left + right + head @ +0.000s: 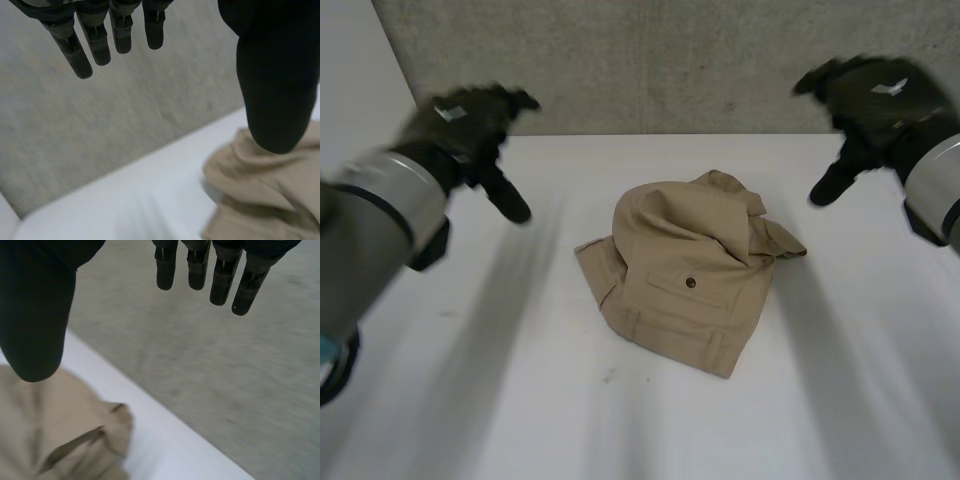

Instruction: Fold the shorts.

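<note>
Grey concrete wall (670, 60) is standing behind a white table (500, 400); the tan shorts (685, 270) are lying in a crumpled heap near the middle of the table, with one part bunched up and folded over toward the wall side; a pocket with a dark button (691, 283) is facing up on the flatter part nearer the robot.

In the head view the left hand (470, 120) is hovering above the table well to the left of the shorts, touching nothing; the right hand (875, 95) is hovering well to their right, likewise apart from the cloth.

In the left wrist view the left hand's fingers (100, 42) are hanging straight and spread away from the thumb (277, 80), holding nothing; the shorts (260, 195) are lying below the thumb.

In the right wrist view the right hand's fingers (220, 277) are hanging straight too, with the thumb (37, 315) set apart and nothing between them; the shorts (55, 435) are lying beneath that thumb on the table (165, 445).
</note>
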